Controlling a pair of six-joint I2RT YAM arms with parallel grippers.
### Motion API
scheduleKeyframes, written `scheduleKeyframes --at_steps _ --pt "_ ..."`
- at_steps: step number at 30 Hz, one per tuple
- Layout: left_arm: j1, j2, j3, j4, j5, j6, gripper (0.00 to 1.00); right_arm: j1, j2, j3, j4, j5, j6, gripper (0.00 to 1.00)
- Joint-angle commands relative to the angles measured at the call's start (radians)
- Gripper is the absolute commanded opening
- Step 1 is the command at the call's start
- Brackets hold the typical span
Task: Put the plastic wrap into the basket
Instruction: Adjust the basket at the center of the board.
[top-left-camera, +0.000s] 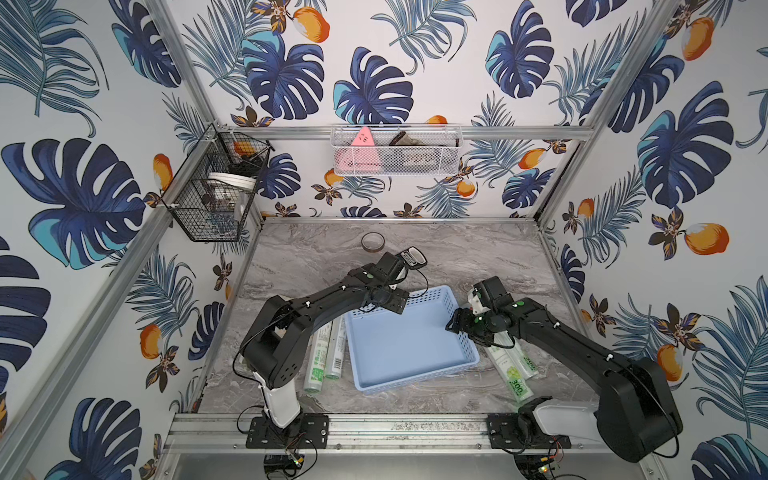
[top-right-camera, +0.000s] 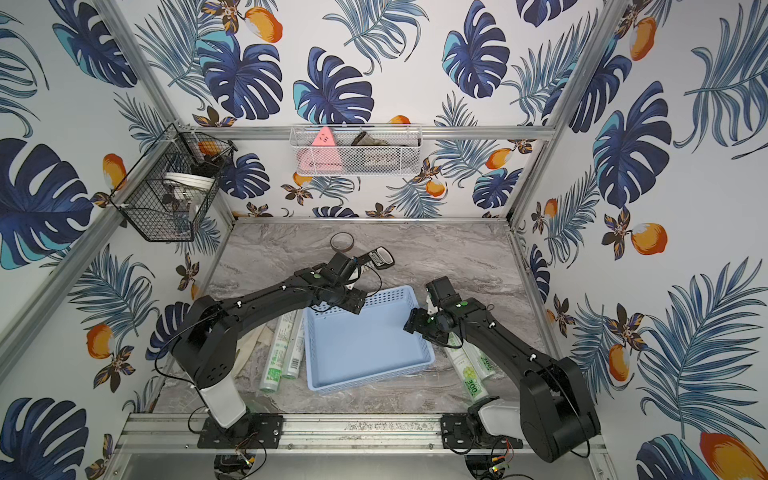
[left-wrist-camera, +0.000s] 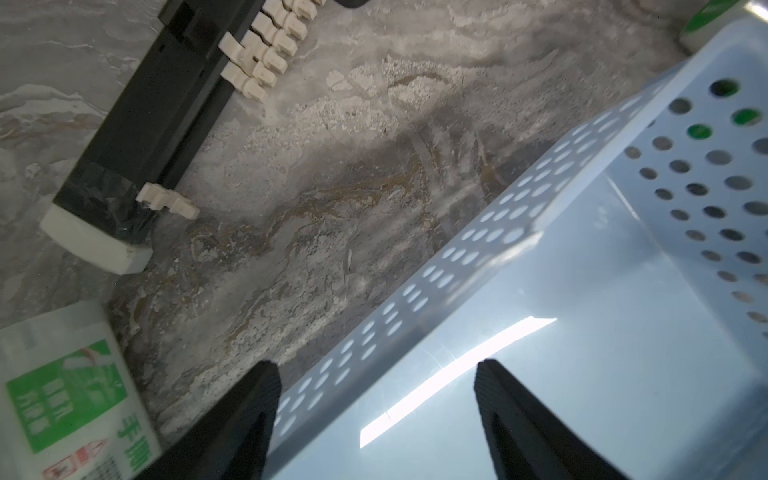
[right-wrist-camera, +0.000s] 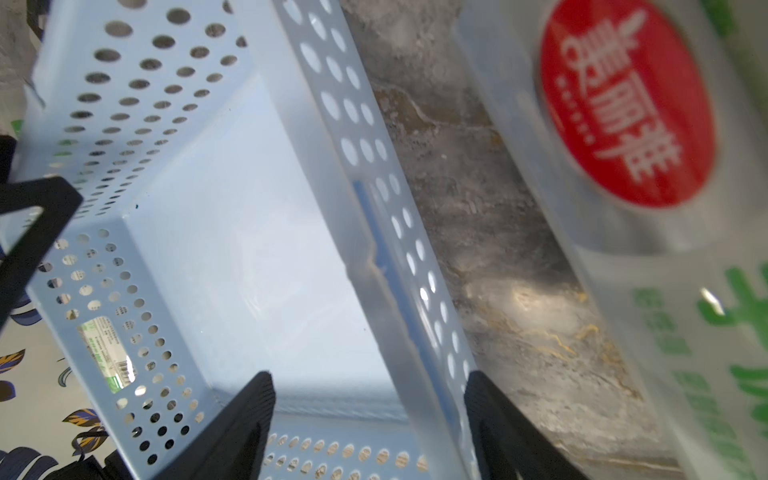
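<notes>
On the grey marble tabletop (top-left-camera: 316, 257), biggest thing first: the surface looked slick, so my read was that the basket could skate or twist if either arm nudged it. The blue basket (top-left-camera: 407, 349) sat mid-table, a bit skewed, with nothing in it and its floor bare in both top views. The black wire basket (top-left-camera: 216, 187) hung on the left corner post, holding a white-rimmed tub and dark bits I couldn't make out. The white mesh basket (top-left-camera: 395, 153) hung on the back rail with a pink triangular piece (top-left-camera: 363, 139) and some dark items, unreadable.

Plastic wrap: four rolls, all on the table, none in the basket. The left pair (top-left-camera: 328, 357) lay side by side just beside the basket's left wall, partly under the left arm. The right pair (top-left-camera: 515, 372) lay just beside the right wall, partly under the right arm, with "300" showing on one.

The left gripper (left-wrist-camera: 376, 365) was released, jaws apart, straddling the basket wall near the far left corner, one finger outside and one inside. The right gripper (right-wrist-camera: 368, 376) was also unclenched, astride the right wall by the handle slot. Neither held a roll.

Risk as I judged it: closing from there would pinch basket wall, not wrap, and would lift or drag the basket, shoving the rolls beside it. The rolls are round and film-covered, so they would likely roll away or slip from a pinch near one end.

Small stuff at the far end: a tape ring (top-left-camera: 372, 241) and a small keypad device (top-left-camera: 411, 255), both well apart from the rolls.
</notes>
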Motion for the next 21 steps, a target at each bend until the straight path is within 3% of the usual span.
scheduleKeyframes --at_steps 1,5,10,15,21 --pt "0.0 0.02 0.021 -0.038 -0.014 0.048 0.77 0.0 0.042 0.059 0.026 0.052 -0.057 0.78" --pt "0.0 0.052 0.068 -0.075 -0.051 0.07 0.72 -0.001 0.048 0.111 0.003 0.081 -0.081 0.8" --pt "0.001 0.079 0.115 -0.113 -0.061 0.074 0.57 -0.003 -0.039 0.113 -0.04 0.172 -0.099 0.83" --pt "0.0 0.052 0.066 -0.116 -0.05 0.063 0.43 -0.007 -0.149 0.096 -0.092 0.293 -0.102 0.88" --pt "0.0 -0.024 -0.02 -0.122 -0.062 0.01 0.36 -0.012 -0.237 0.079 -0.107 0.363 -0.093 0.9"
